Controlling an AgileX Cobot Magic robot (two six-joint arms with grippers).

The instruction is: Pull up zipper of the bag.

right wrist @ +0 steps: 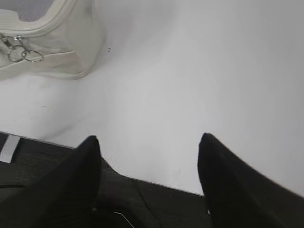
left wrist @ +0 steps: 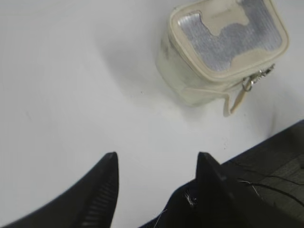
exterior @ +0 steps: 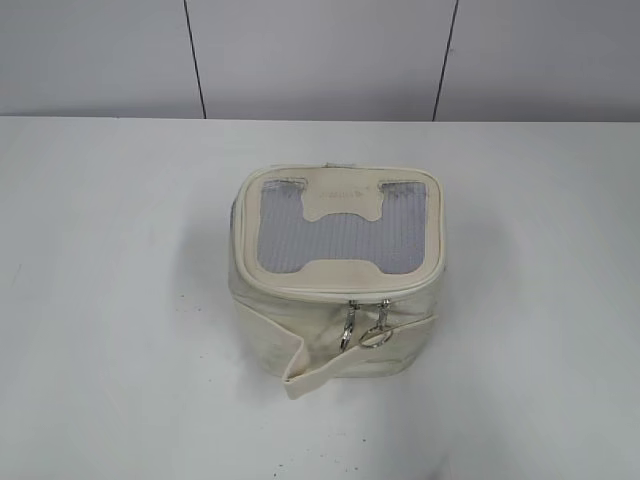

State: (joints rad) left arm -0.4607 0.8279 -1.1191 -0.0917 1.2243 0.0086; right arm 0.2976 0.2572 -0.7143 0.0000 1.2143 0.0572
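Note:
The small boxy cream bag (exterior: 300, 310) stands in the middle of the white table, its grey ribbed top panel facing up and a cream strap across its near side. The cream zipper (exterior: 330, 292) runs around the top rim; two silver sliders with ring pulls (exterior: 365, 325) hang side by side at the near face. The bag also shows in the left wrist view (left wrist: 190, 83) at top right and in the right wrist view (right wrist: 71, 47) at top left, with the ring pulls (right wrist: 21, 52). My left gripper (left wrist: 156, 159) and right gripper (right wrist: 149, 140) are open, empty, far from the bag. Neither shows in the exterior view.
The white table (exterior: 120, 300) spreads around the bag, with a grey panelled wall (exterior: 320, 60) behind it. A dark surface lies along the table's near edge in the left wrist view (left wrist: 270, 161) and the right wrist view (right wrist: 42, 161).

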